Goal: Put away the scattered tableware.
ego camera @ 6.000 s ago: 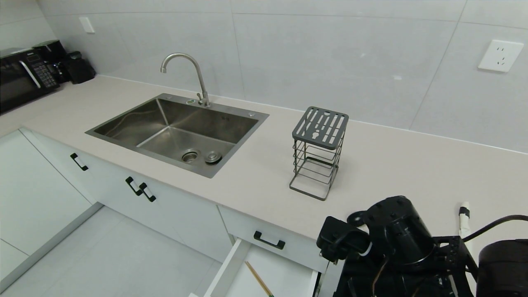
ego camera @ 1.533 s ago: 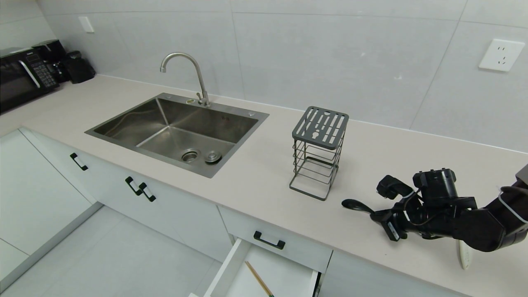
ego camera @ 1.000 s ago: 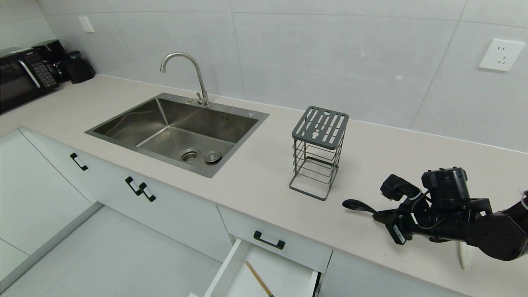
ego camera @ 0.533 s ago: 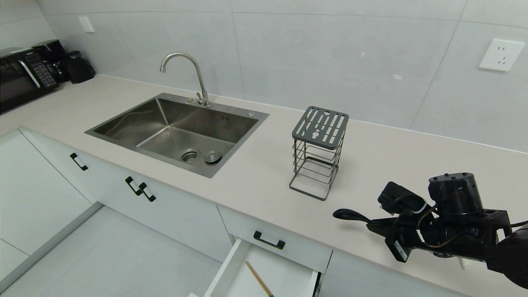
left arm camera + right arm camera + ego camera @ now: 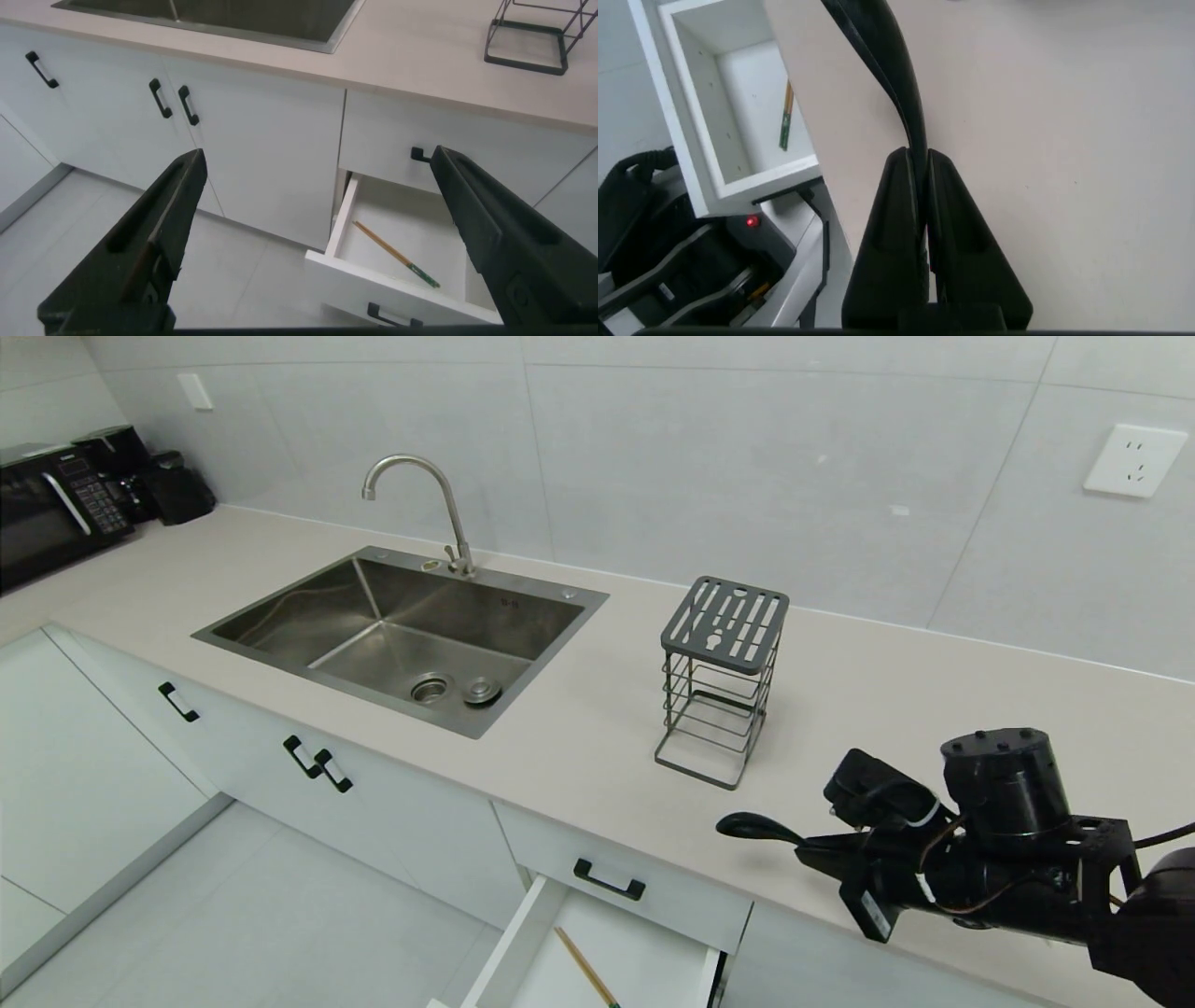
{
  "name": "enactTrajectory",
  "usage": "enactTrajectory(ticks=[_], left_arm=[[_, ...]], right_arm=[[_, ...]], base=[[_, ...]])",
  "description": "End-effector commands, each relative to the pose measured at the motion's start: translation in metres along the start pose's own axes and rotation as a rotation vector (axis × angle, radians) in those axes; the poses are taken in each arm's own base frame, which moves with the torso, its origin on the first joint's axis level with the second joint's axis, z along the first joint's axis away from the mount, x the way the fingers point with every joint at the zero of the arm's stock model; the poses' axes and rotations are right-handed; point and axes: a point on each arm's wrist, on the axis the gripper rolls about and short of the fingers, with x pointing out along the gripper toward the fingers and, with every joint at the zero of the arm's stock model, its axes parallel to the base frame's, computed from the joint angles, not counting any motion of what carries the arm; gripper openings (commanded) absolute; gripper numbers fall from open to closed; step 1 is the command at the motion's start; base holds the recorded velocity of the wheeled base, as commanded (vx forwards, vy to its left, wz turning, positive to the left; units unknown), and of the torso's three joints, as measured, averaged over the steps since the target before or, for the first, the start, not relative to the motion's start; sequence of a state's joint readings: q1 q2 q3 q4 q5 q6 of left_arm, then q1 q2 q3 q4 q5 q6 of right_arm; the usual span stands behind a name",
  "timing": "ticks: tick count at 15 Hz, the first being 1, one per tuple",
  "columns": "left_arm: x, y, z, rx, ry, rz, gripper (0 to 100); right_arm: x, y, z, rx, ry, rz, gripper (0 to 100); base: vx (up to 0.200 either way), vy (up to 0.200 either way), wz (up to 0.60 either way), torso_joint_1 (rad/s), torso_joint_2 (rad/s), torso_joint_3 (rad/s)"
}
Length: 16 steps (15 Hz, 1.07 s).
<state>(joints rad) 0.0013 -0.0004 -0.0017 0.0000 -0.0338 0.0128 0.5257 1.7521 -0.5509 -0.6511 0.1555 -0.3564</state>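
The step in hand looks like carrying a piece of tableware to storage. The right end effector (image 5: 820, 847) is clamped on the handle of a black spoon (image 5: 754, 826) and holds it off the table (image 5: 579, 737), over the front part of it, near the wire rack (image 5: 724, 681). The bowl of the spoon points out toward the table's front edge. Below that edge a drawer (image 5: 644, 957) stands open, with one wooden stick (image 5: 586, 969), probably a chopstick, lying inside.

The next move probably calls for taking the spoon out past the edge and lowering it over the drawer's opening. It should only be let go once it is low enough not to bounce off the rim.

The right wrist view shows the grip best: both fingers pressed flat against the thin handle of the spoon (image 5: 878, 65), with the drawer (image 5: 729, 121) and the stick (image 5: 785, 117) off to one side.

The left wrist view shows the left end effector (image 5: 316, 166) with its fingers spread wide and nothing between them. It hangs in front of the cabinets and looks down into the drawer (image 5: 402, 210), where the stick lies on the white bottom.
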Motion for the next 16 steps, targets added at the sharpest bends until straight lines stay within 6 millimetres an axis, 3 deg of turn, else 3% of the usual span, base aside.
enactTrajectory(ticks=[1,5,10,16], left_arm=[[0.0,0.0,0.0,-0.001,0.001,0.0,100],[0.0,0.0,0.0,-0.001,0.001,0.0,100],[0.0,0.0,0.0,-0.001,0.001,0.0,100],[0.0,0.0,0.0,-0.001,0.001,0.0,100]], right_arm=[[0.013,0.023,0.01,-0.005,-0.008,0.061,0],[0.032,0.049,0.021,-0.047,-0.025,0.131,0],[0.07,0.109,0.033,-0.087,-0.014,0.246,0],[0.079,0.131,0.051,-0.011,-0.045,0.26,0]], base=[[0.0,0.0,0.0,0.0,0.0,0.0],[0.0,0.0,0.0,0.0,0.0,0.0],[0.0,0.0,0.0,0.0,0.0,0.0],[0.0,0.0,0.0,0.0,0.0,0.0]])
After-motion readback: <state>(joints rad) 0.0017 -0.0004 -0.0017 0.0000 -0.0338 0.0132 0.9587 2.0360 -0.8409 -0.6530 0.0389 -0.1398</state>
